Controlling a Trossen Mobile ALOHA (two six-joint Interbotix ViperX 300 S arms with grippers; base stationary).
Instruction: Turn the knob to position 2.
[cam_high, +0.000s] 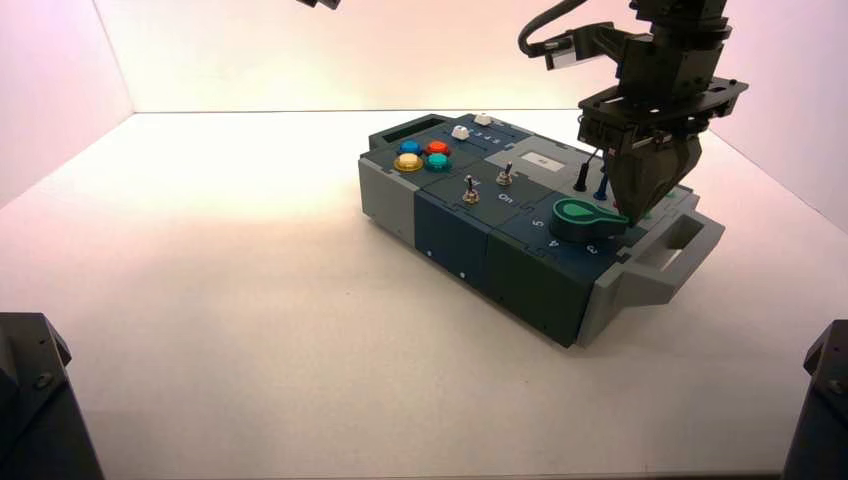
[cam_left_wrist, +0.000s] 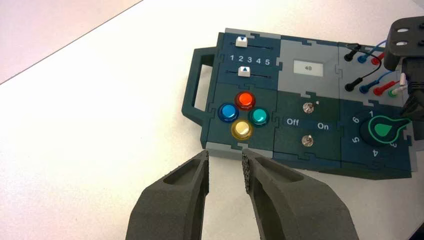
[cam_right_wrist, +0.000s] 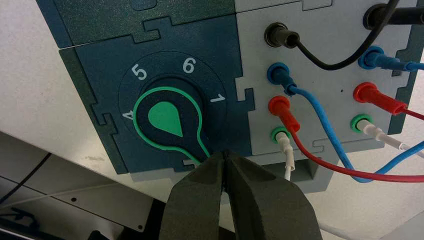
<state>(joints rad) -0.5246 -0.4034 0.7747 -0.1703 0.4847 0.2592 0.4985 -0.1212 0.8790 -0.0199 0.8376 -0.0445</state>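
1. The box (cam_high: 455, 240) stands on the worktop (cam_high: 250, 330), its knob end nearer than its button end
2. The green-outlined knob (cam_right_wrist: 165, 117) sits on the dark blue part near the box's right end. Its narrow end lies between the 1 (cam_right_wrist: 217, 98) and the 3 (cam_left_wrist: 393, 145), toward the right jaws; the 2 itself cannot be seen
3. The right jaws (cam_right_wrist: 225, 154) are clenched on themselves, tips together, and stand low over the box right by the knob's narrow end. That end runs in beside one jaw, so the knob is not between them; whether the jaws touch it, I cannot tell
4. The two metal switches (cam_left_wrist: 308, 107) (cam_left_wrist: 307, 141) stand on the dark green part, left of the knob, by the words Off and On
5. Beyond the knob, on the grey part, are black, blue, red and white wires (cam_right_wrist: 320, 115) in their sockets, close to the right jaws
6. Farther left are four round buttons: yellow (cam_left_wrist: 242, 129), green (cam_left_wrist: 259, 116), blue (cam_left_wrist: 228, 112) and red (cam_left_wrist: 245, 100)
7. Past these, two white sliders (cam_left_wrist: 244, 71) (cam_left_wrist: 241, 42) both sit by the 2 on their scale; a small display (cam_left_wrist: 308, 68) is set in the grey part
8. The left jaws (cam_left_wrist: 225, 153) are released, well parted, with the worktop showing between them; they hang apart from the box
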